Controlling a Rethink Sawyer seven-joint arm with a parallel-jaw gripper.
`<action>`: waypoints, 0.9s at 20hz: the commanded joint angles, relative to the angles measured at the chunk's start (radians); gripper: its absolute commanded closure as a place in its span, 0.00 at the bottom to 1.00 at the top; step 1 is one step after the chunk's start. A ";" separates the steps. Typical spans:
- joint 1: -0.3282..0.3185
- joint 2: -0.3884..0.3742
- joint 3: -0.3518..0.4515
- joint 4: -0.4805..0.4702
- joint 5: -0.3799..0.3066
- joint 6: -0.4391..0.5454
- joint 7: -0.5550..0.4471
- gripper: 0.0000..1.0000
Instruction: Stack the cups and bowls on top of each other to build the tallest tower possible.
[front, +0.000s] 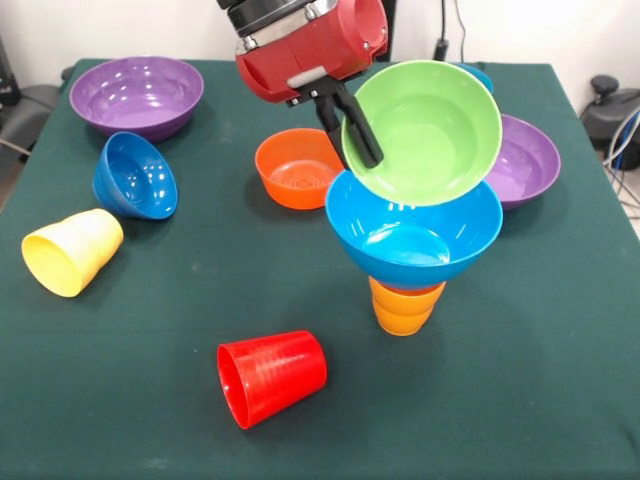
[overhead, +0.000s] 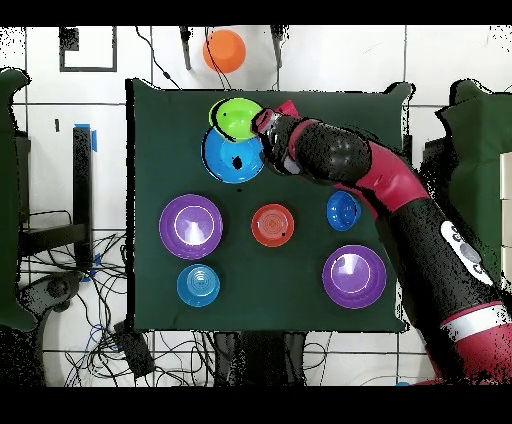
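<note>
Nearest the camera, red cup (front: 271, 377) lies on its side; yellow cup (front: 71, 250) likewise, further left. Mid-table, the tower (front: 412, 250): orange cup (front: 404, 306) upright, large blue bowl (front: 414, 230) seated on it. Gripper (front: 352, 125) is clamped on the rim of the green bowl (front: 425, 132), held tilted just above the blue bowl's rim. Glossy thin plastic, judged light, stiff and slippery (rim pinch seems the only workable hold). Behind: orange bowl (front: 297, 167), tipped dark blue bowl (front: 134, 175), two purple bowls (front: 138, 95). Cyan bowl (front: 478, 74) mostly hidden behind the green one; inner finger contact unclear
</note>
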 joint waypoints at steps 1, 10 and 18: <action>0.050 0.021 -0.002 -0.035 -0.066 0.058 -0.086 1.00; 0.059 0.007 -0.009 -0.016 -0.066 0.051 -0.067 1.00; 0.059 0.024 -0.010 -0.022 -0.080 0.034 -0.084 1.00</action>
